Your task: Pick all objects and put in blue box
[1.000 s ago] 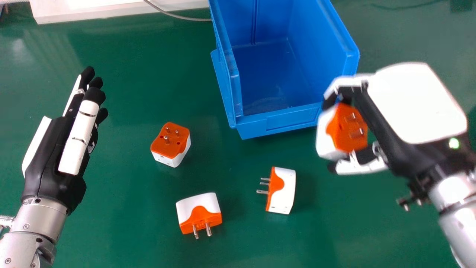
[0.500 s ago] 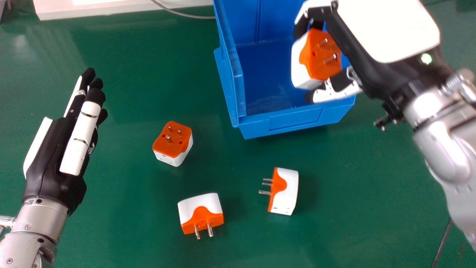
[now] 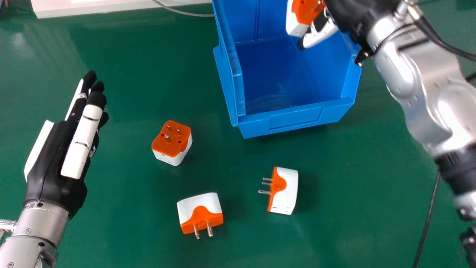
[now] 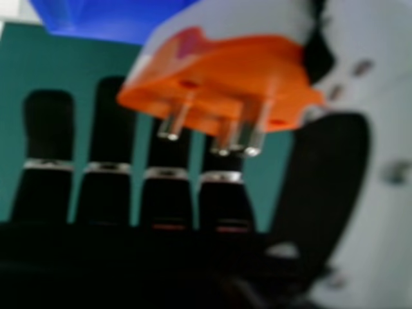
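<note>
Okay, head view has the right robot hand [image 3: 320, 35] at 1 o'clock, high over the box [image 3: 293, 121] as seen from here. It's clamped on the held plug [image 3: 308, 10], thumb [image 4: 329, 170] on one side; the hand view has that plug between thumb and fingers [image 4: 46, 129], with its metal prongs exposed. Thumb tip aims at about 8 o'clock. Right forearm [image 3: 403, 72] slants from 1 o'clock down toward 4, silver and glossy, rounded housings.

Left robot hand [image 3: 55, 160] is at 9 o'clock, holding nothing. Fingers extended and close together, pointing to 1 o'clock, black tips, smooth black palm with white shell pieces. Its wrist [image 3: 46, 219] is bare silver metal, at 8 o'clock.

Box is stiff blue plastic with straight walls, ribbed back, low front wall, and a blue rim along its 9 o'clock side. Bottom has a slight sheen.

Other plugs, all on the counter [image 3: 130, 212], outside the box:
- 9 o'clock plug [image 3: 171, 140]: orange face up, round prongs upright.
- 7 o'clock plug [image 3: 200, 214]: prongs toward 6.
- 5 o'clock plug [image 3: 286, 191]: prongs toward 9.

Same chunky build on each, white shell with rounded edges, curved orange patch, shiny metal prongs. Counter is smooth green with soft reflections. Thin black cable [image 3: 428, 216] runs down at 4 o'clock.
</note>
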Controlling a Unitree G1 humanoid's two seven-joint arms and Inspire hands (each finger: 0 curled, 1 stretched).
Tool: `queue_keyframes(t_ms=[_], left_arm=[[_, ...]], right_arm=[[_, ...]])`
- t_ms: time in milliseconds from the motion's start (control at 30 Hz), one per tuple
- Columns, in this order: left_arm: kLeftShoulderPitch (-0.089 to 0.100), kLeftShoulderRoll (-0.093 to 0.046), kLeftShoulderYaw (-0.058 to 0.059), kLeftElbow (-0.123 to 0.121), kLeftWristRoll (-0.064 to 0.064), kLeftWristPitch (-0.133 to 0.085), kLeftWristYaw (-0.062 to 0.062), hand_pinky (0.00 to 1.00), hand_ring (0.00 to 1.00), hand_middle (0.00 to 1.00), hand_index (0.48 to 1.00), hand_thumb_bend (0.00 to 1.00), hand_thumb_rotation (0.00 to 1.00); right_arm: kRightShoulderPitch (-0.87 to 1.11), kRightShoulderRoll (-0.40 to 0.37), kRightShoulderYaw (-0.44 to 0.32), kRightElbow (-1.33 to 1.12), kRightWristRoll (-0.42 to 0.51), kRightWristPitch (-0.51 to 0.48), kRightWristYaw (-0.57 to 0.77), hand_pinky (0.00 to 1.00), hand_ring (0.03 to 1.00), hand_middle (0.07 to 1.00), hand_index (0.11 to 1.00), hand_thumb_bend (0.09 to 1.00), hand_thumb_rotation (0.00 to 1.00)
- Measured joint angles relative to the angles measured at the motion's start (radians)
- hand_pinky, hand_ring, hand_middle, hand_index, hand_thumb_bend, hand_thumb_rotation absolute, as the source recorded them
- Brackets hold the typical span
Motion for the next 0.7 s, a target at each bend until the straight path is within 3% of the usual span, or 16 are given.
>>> queue_keyframes(t_ms=[267, 467, 700], left_arm=[[0.018, -0.003, -0.002, -0.019, -0.002, 0.002, 0.001, 0.99, 1.00, 1.00, 1.000, 0.54, 0.91], [0.025, -0.008, -0.006, -0.050, -0.003, 0.015, 0.009, 0.98, 1.00, 1.00, 1.000, 0.54, 0.91], [0.034, -0.010, -0.009, -0.065, -0.003, 0.039, 0.012, 0.98, 1.00, 1.00, 1.000, 0.54, 0.91]], right_arm=[[-0.153, 0.039, 0.108, 0.270, -0.039, 0.016, -0.084, 0.34, 0.448, 0.523, 0.483, 0.496, 0.00], [-0.215, 0.081, 0.156, 0.398, -0.033, 0.034, -0.088, 0.34, 0.452, 0.522, 0.477, 0.497, 0.00], [-0.247, 0.145, 0.187, 0.482, 0.005, 0.040, -0.079, 0.36, 0.464, 0.531, 0.462, 0.497, 0.00]])
